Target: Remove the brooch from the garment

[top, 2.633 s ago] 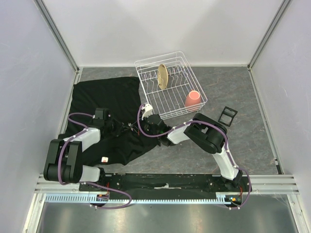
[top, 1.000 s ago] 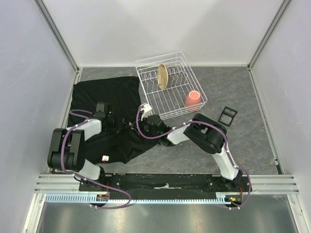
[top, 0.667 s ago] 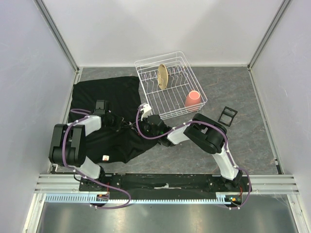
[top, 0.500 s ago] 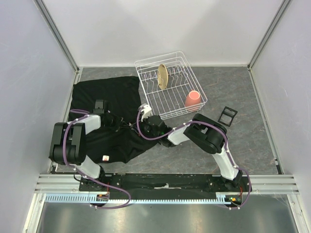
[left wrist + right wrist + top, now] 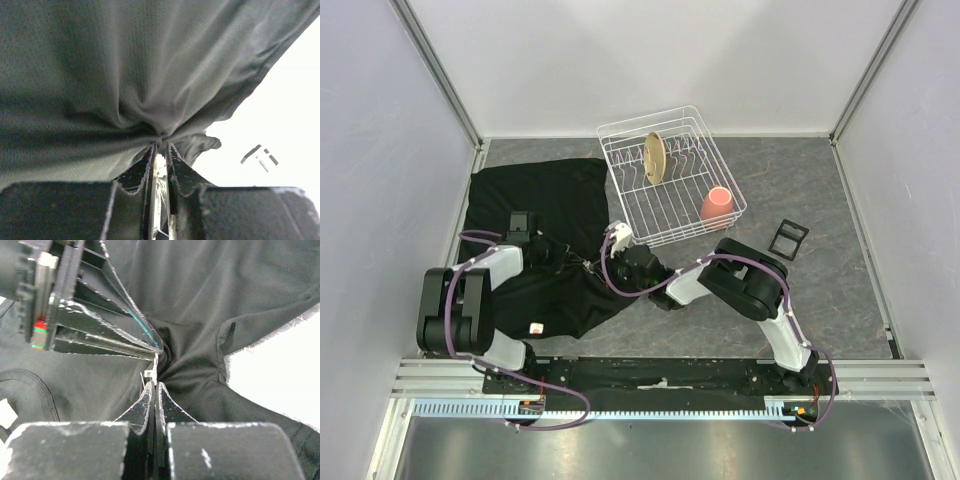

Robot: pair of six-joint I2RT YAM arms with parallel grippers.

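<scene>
The black garment lies wrinkled on the left of the table. My two grippers meet tip to tip over its near right part. My left gripper is shut on a bunched fold of fabric; a whitish bit shows between its fingers, and I cannot tell what it is. My right gripper is shut on a tiny silvery pin piece of the brooch, just below the left fingertips. The flower petals are hidden. In the top view the right gripper lies over the cloth.
A white wire dish rack holds a wooden plate and a pink cup just behind the right arm. A small black square frame lies to the right. A white tag with a red mark sits on the garment's near edge.
Both wrists have shifted slightly toward the near edge, still tip to tip. The fabric between them is pulled tighter into a bunch.
</scene>
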